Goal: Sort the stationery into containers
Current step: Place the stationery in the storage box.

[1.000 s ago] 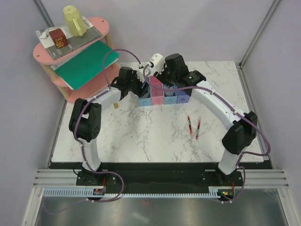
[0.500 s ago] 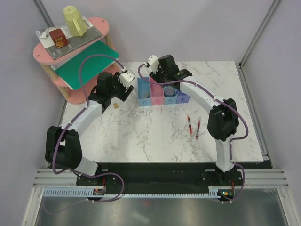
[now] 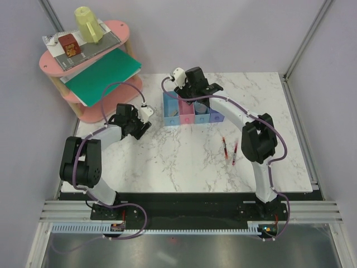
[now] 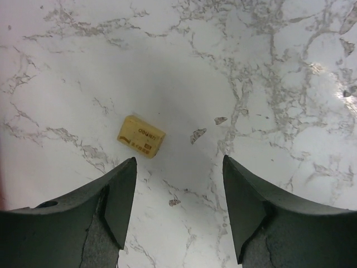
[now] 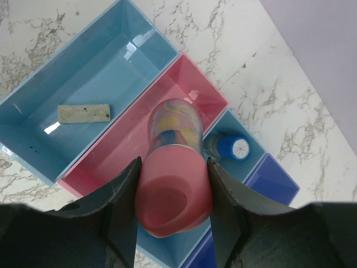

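The left arm bends low and short, the left tool slanting down, fingers spread apart. The right arm stretches far forward, the right tool clamped on a tube.

Bright even light, glare on table

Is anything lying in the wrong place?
Nothing looks broken or spilled. Two red pens and a tan block lie loose on the table, outside the bins.
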`<action>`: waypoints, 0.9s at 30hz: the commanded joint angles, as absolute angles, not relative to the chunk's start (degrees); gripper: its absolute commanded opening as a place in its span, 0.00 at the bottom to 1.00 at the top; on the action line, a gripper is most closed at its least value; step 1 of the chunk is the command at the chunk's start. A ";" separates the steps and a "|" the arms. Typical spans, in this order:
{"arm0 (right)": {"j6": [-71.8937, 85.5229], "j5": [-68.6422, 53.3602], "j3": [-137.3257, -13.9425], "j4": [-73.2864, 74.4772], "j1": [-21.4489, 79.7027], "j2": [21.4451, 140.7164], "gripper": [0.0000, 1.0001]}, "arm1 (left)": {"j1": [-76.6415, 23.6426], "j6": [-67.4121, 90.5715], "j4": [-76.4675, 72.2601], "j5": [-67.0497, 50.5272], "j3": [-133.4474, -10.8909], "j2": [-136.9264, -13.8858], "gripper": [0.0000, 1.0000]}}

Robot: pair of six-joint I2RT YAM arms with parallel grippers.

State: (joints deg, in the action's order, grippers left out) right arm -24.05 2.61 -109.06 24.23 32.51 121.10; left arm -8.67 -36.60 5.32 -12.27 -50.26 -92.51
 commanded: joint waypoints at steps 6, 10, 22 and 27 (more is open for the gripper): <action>-24.61 -1.58 -115.40 21.88 32.70 126.38 0.00 | -7.03 -42.89 0.26 -10.81 -56.68 -99.84 0.69; -24.96 -2.02 -115.75 22.32 32.69 127.09 0.00 | -6.33 -44.73 -1.49 -10.81 -58.79 -101.16 0.70; -26.98 -2.72 -114.52 23.29 32.69 127.53 0.02 | -3.96 -48.95 6.40 -17.57 -62.57 -104.76 0.70; -28.91 -1.58 -115.83 23.90 32.26 128.41 0.03 | -2.37 -51.85 11.68 -22.58 -65.03 -106.26 0.70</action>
State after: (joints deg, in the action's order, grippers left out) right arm -26.85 -0.91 -112.36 24.64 32.47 127.48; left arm -3.75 -46.96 6.17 -17.06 -62.06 -104.84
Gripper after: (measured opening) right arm 0.520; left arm 0.703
